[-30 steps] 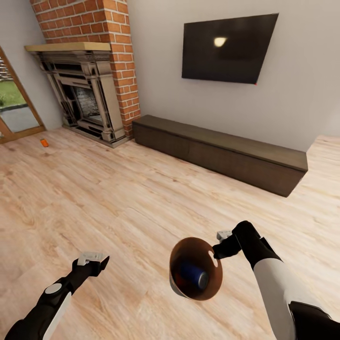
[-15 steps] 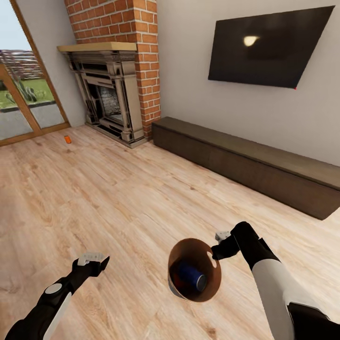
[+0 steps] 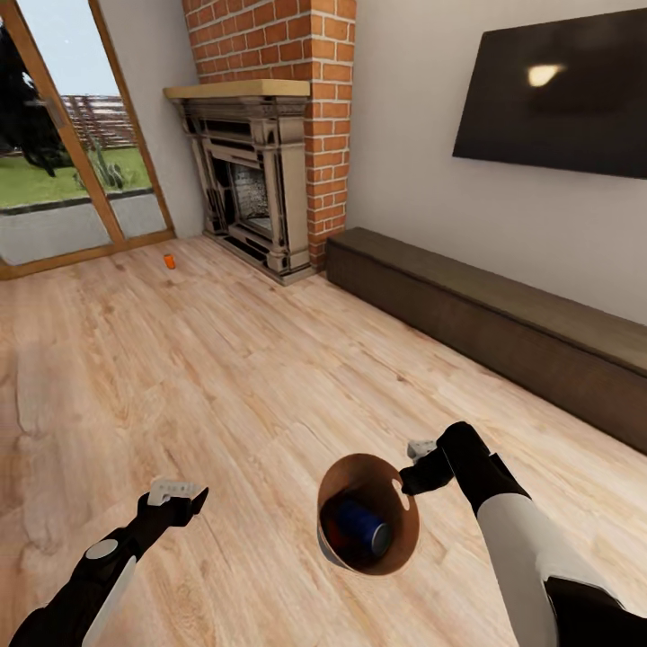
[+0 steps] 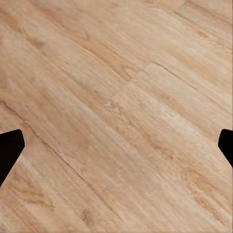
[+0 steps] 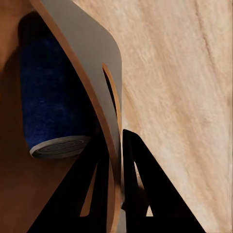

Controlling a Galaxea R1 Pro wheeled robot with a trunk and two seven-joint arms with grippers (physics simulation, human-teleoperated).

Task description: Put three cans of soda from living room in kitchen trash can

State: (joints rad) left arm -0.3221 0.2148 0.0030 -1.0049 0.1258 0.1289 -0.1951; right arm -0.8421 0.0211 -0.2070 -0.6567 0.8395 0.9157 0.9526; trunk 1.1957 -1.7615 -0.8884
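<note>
In the head view my right gripper (image 3: 411, 483) is shut on the rim of the tash can (image 3: 346, 548), a pale grey bin with a brown inside, held above the wood floor. A dark blue can of soda (image 3: 364, 527) lies inside it. The right wrist view has the same blue can (image 5: 51, 104) against the brown wall, with the bin's rim (image 5: 92, 63) pinched between my dark fingers (image 5: 141, 179). An orange-red can of soda (image 3: 169, 261) stands far off on the floor near the glass door. My left gripper (image 3: 184, 493) hangs open over bare planks (image 4: 116, 116).
A brick fireplace (image 3: 261, 189) stands in the far corner. A long low dark cabinet (image 3: 503, 332) runs along the wall under a television (image 3: 557, 99). A glass door (image 3: 63, 162) with a wood frame is at the far left. Light wood floor (image 3: 225, 377) stretches between.
The whole view has swung left, so the fireplace, cabinet and orange-red can have shifted right in the picture. Both arms and the held bin keep the same pose.
</note>
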